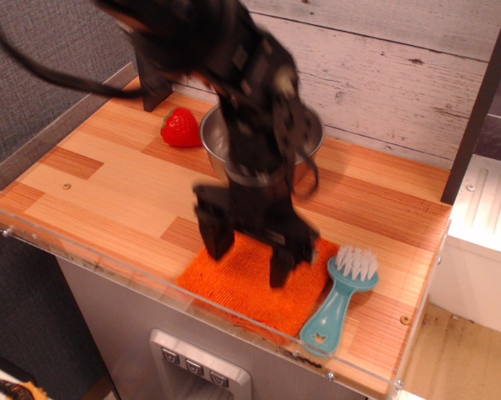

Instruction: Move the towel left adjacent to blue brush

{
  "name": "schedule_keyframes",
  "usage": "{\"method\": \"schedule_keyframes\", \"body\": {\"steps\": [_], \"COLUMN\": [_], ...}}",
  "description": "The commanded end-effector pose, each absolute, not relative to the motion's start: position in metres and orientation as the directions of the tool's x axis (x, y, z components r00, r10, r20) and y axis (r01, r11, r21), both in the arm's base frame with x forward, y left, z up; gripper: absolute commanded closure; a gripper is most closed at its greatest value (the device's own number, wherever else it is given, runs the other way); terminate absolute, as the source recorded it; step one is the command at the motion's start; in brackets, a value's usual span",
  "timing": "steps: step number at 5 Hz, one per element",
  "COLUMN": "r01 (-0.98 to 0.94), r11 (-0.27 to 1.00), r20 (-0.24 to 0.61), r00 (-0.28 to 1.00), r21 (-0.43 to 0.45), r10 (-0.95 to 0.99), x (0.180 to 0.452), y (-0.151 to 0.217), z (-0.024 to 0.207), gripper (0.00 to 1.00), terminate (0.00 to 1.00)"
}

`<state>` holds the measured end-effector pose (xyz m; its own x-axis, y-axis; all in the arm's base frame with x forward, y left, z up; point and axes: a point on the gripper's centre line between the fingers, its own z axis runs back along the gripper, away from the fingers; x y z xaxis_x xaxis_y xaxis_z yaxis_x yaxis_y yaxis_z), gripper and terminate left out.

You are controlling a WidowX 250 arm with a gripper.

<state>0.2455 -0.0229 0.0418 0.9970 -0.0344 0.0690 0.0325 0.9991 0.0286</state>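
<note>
The orange towel (242, 287) lies flat on the wooden tabletop near the front edge. Its right edge touches the handle of the teal-blue brush (340, 298), which lies with its white bristles pointing to the back. My gripper (247, 263) is blurred by motion and stands over the towel. Its two black fingers (279, 268) are spread apart, with their tips at or just above the cloth. The arm hides the back part of the towel.
A red strawberry (181, 127) lies at the back left, beside a steel bowl (215, 137) that the arm partly hides. A clear plastic lip (108, 265) runs along the table's front edge. A white plank wall stands behind.
</note>
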Motion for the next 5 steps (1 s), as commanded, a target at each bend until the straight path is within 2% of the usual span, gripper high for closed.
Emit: {"method": "schedule_keyframes", "body": {"steps": [1, 3, 4, 5], "r01": [0.019, 0.053, 0.053, 0.053], "r11": [1.000, 0.999, 0.999, 0.999], "r20": [0.154, 0.141, 0.141, 0.141], "r00": [0.988, 0.989, 0.989, 0.989], "r21": [-0.009, -0.011, -0.011, -0.011], "r10": [-0.017, -0.051, -0.051, -0.051], "x": [0.248, 0.234, 0.234, 0.234], "y": [-0.006, 0.022, 0.022, 0.022], "z": [0.114, 0.140, 0.140, 0.140], "gripper": [0.00, 0.00, 0.00, 0.00], "terminate": [0.00, 0.00, 0.00, 1.00]}}
